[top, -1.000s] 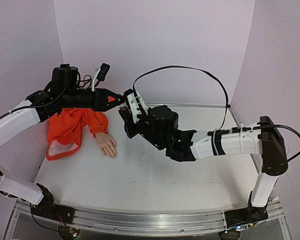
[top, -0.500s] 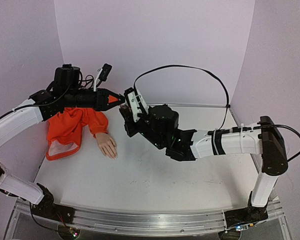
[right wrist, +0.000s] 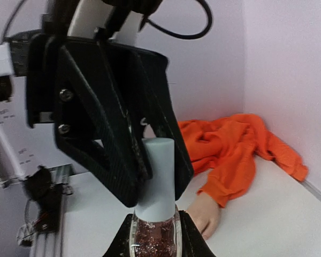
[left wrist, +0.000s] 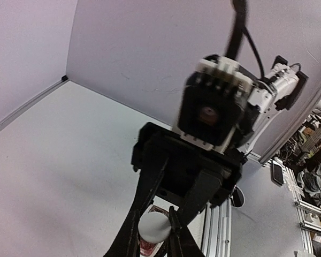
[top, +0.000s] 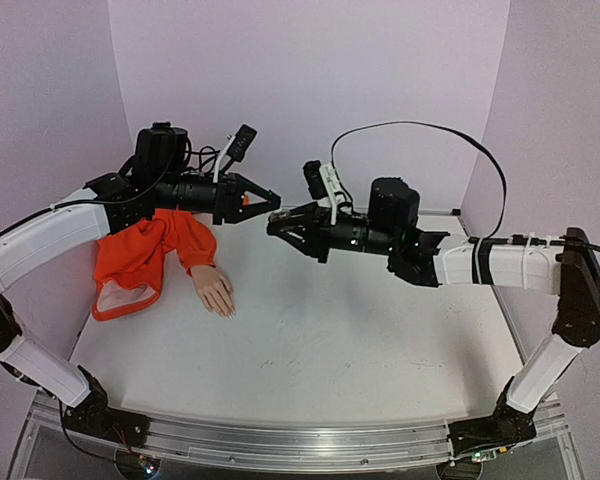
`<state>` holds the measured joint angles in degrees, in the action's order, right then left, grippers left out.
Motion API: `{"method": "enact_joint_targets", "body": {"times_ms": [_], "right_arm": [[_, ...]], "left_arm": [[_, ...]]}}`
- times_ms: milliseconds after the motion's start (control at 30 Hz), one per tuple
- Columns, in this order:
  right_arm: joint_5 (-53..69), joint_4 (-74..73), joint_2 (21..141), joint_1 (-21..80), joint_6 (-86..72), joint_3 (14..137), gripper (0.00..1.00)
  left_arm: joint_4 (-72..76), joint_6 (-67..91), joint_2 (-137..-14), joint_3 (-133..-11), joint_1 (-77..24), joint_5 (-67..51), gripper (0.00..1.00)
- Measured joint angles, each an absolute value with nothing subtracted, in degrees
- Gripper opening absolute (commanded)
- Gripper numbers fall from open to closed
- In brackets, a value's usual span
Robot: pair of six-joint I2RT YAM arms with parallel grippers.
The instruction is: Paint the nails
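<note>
The mannequin hand point(top: 214, 290) lies palm down on the table, with an orange sleeve point(top: 140, 250) behind it. Its nails point(top: 226, 310) are tiny and pale at the fingertips. A small glass bottle point(right wrist: 154, 238) of red glitter polish has a pale cap point(right wrist: 158, 176). My right gripper point(right wrist: 154, 235) is shut on the bottle's glass body. My left gripper point(left wrist: 152, 229) is shut on the cap point(left wrist: 154, 226). In the top view the two grippers meet tip to tip, left point(top: 272, 203) and right point(top: 273, 227), in the air to the right of the sleeve. The hand point(right wrist: 204, 211) shows beyond the bottle.
Pale purple walls close in the table point(top: 310, 340) at the back and on both sides. The right arm's black cable point(top: 420, 135) loops above it. A metal rail point(top: 280, 440) runs along the near edge.
Both grippers have risen and shifted right. The right gripper swung from a tilted pose to a nearly level one. The hand and sleeve have not moved.
</note>
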<state>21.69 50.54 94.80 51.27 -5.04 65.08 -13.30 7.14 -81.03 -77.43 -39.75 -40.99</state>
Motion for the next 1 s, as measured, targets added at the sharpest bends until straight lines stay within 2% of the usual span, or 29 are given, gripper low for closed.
{"method": "enact_joint_targets", "body": {"times_ms": [100, 200, 367, 433, 567, 667, 800, 1000], "right_arm": [[41.39, 52.8, 94.67, 46.0, -12.36, 65.08, 0.0], [55.16, 55.02, 94.72, 43.33, -18.87, 65.08, 0.0], [64.73, 58.87, 95.09, 42.63, -26.15, 65.08, 0.0], [65.69, 59.81, 95.33, 42.61, -27.49, 65.04, 0.0], [64.49, 61.95, 95.35, 42.48, -27.49, 63.57, 0.0], [60.18, 60.93, 94.7, 41.54, -24.4, 62.7, 0.0], [49.98, 56.77, 93.49, 40.88, -19.27, 62.46, 0.0], [27.9, 51.37, 89.62, 44.03, -13.04, 61.32, 0.0]], "left_arm": [[-11.11, 6.37, -82.21, -78.24, -41.41, -44.1, 0.04], [-9.74, 5.93, -83.15, -78.81, -43.0, -47.44, 0.04], [-8.93, 5.78, -83.59, -79.18, -44.31, -51.62, 0.06], [-8.99, 5.74, -83.59, -79.18, -44.42, -52.03, 0.14], [-10.83, 4.75, -83.44, -79.31, -44.71, -50.72, 0.47], [-15.22, 4.4, -83.07, -79.48, -44.95, -47.75, 0.65], [-21.23, 4.97, -81.38, -79.75, -45.06, -42.28, 0.75], [-26.46, 14.02, -79.11, -82.61, -45.21, -30.57, 0.8]]}}
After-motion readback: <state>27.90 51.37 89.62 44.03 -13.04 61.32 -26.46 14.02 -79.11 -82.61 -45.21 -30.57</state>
